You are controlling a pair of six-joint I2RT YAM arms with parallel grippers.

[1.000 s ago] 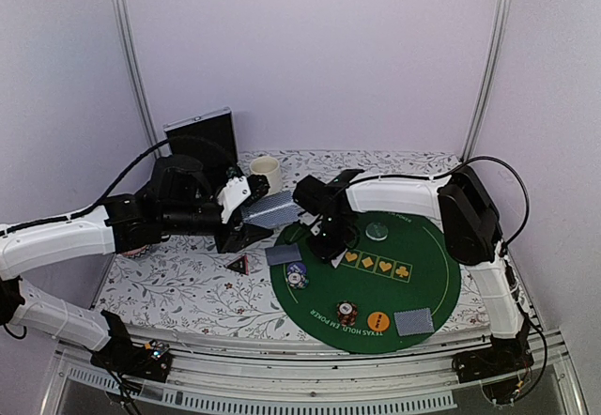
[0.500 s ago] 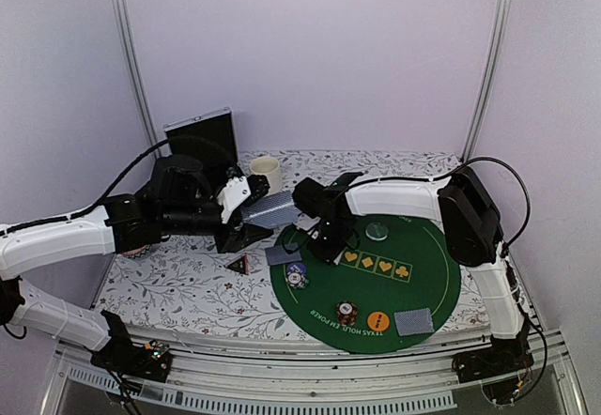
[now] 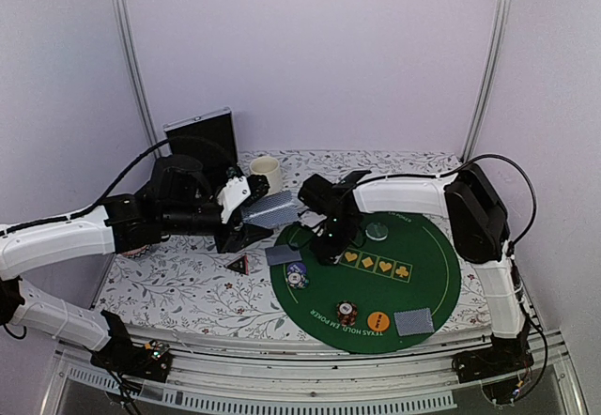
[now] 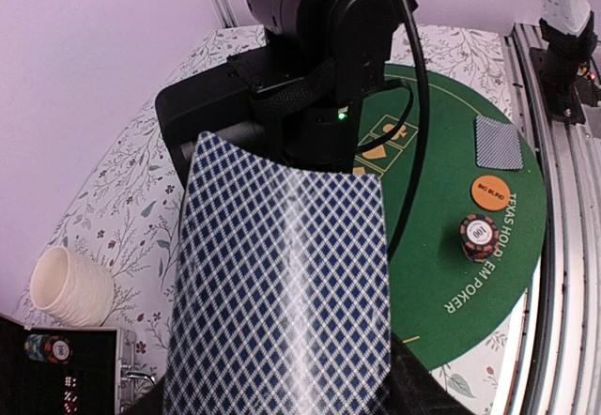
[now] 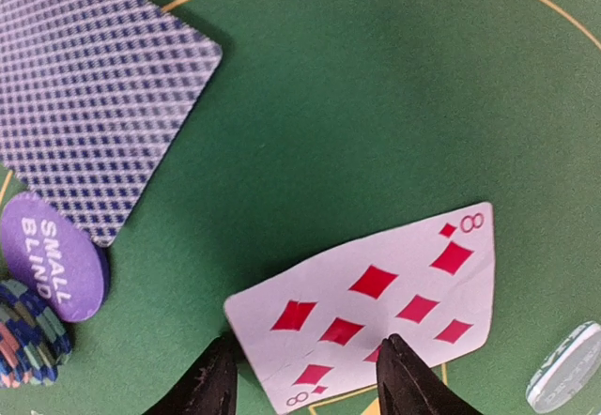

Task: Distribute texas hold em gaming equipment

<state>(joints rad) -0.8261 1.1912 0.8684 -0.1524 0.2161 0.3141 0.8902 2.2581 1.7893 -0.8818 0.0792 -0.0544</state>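
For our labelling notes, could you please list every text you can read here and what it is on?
"SMALL BLIND": purple disc.
"8", at two corners: face-up card.
"TEXAS HOLD'EM POKER": green mat.
Too small to read: print on the orange disc and the red chips.

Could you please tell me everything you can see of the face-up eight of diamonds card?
The white eight of diamonds playing card lies face up on the green felt mat, showing red pips and a red 8 in two opposite corners. A faint crease crosses its middle. Its near edge sits between the parted black fingers of the right end effector; whether they touch it is unclear. It covers part of a yellow line. No chip or other card touches it.
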